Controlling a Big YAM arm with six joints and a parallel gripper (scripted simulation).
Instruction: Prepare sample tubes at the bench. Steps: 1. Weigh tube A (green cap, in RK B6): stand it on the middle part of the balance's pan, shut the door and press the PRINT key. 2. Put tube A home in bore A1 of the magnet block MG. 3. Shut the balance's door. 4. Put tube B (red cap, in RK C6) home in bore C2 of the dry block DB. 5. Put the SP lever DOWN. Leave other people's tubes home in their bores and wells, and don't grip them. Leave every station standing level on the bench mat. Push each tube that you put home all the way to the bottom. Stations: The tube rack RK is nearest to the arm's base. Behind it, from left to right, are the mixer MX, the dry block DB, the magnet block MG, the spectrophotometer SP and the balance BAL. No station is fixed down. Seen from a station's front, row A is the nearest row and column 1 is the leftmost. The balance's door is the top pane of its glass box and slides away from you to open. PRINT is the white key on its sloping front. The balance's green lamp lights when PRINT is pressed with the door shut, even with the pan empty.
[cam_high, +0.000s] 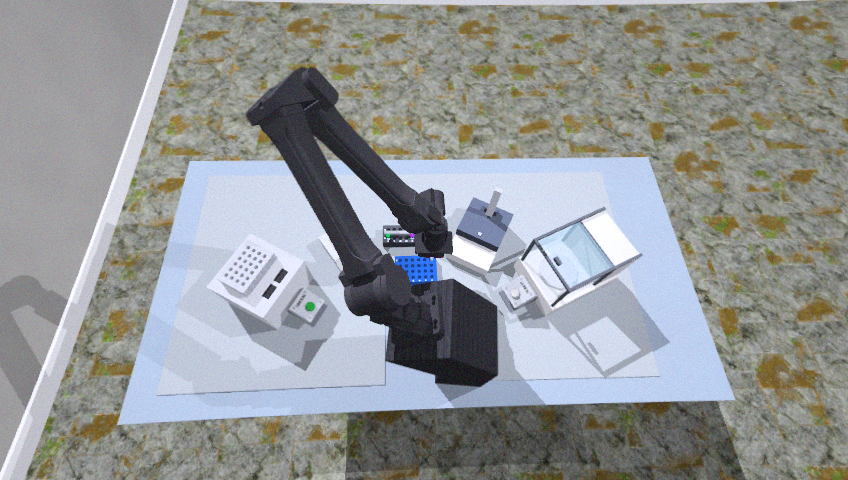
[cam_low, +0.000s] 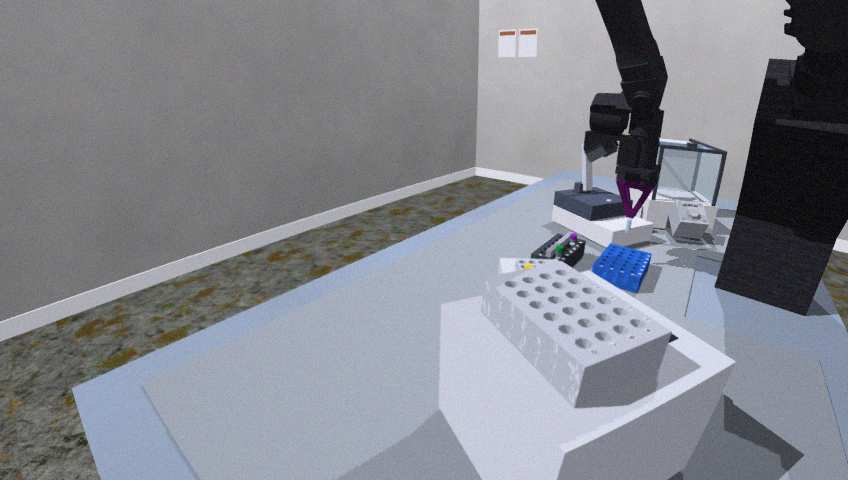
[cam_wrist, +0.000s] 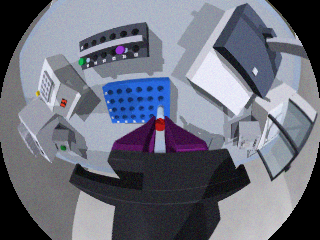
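My gripper (cam_low: 629, 215) (cam_wrist: 160, 120) is shut on tube B (cam_low: 628, 226) (cam_wrist: 160, 128), red cap between the fingertips, clear body below. It hangs above the blue rack RK (cam_low: 618, 279) (cam_wrist: 136, 84), over its right side. Tube A (cam_high: 388, 236) (cam_low: 559, 248) (cam_wrist: 81, 61), green cap, stands in the front left bore of the magnet block MG (cam_high: 399, 232) (cam_wrist: 115, 44). The dry block DB (cam_wrist: 72, 95) is left of the rack. The lever (cam_high: 493, 202) (cam_low: 587, 169) of SP stands up. The balance's door (cam_high: 586, 245) appears to lie over its glass box; its lamp cannot be made out.
A purple-capped tube (cam_high: 412, 236) (cam_low: 573, 236) (cam_wrist: 120, 50) stands in MG's front row. A yellow cap (cam_low: 528, 267) (cam_wrist: 38, 93) shows at DB. The mixer MX (cam_high: 255, 279) stands far left. SP (cam_high: 484, 226) (cam_wrist: 255, 55) is close right of the rack.
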